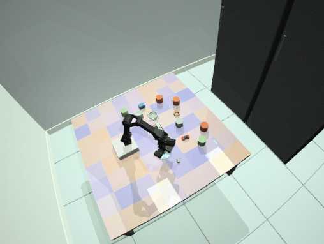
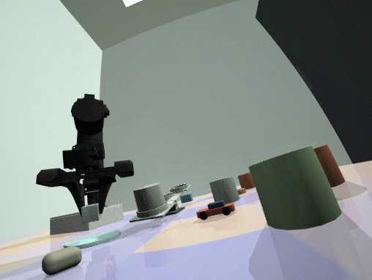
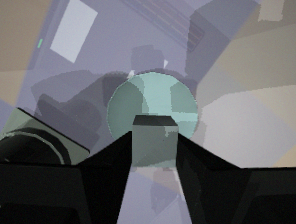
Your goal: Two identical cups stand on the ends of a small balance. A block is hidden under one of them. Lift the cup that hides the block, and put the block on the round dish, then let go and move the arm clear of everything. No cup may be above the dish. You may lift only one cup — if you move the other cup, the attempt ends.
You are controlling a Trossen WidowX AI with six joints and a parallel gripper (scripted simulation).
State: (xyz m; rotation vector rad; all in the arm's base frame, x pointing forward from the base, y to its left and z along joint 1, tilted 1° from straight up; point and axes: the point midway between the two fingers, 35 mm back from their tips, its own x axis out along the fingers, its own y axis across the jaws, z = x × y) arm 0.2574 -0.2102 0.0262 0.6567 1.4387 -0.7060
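My gripper (image 2: 91,212) (image 3: 153,136) is shut on a small grey block (image 2: 91,216) (image 3: 155,147) and holds it low above the round pale-turquoise dish (image 1: 164,156) (image 2: 93,240) (image 3: 155,90). In the wrist view the block overlaps the dish's lower part. In the top view the arm hides the block and fingertips. The balance (image 1: 158,124) (image 2: 172,201) has one grey cup (image 2: 149,199) upright on its near, lowered end. Its raised far end has an uncovered round holder (image 1: 153,112) (image 2: 179,188). No cup shows above the dish.
A grey capsule (image 1: 178,160) (image 2: 61,260) lies near the dish. A red toy car (image 1: 185,137) (image 2: 216,210), a green cylinder (image 1: 201,140) (image 2: 296,190) and a grey cylinder (image 1: 179,122) (image 2: 224,188) stand farther right. Orange cylinders, a ring (image 1: 176,115) and a blue block (image 1: 141,105) are farther back.
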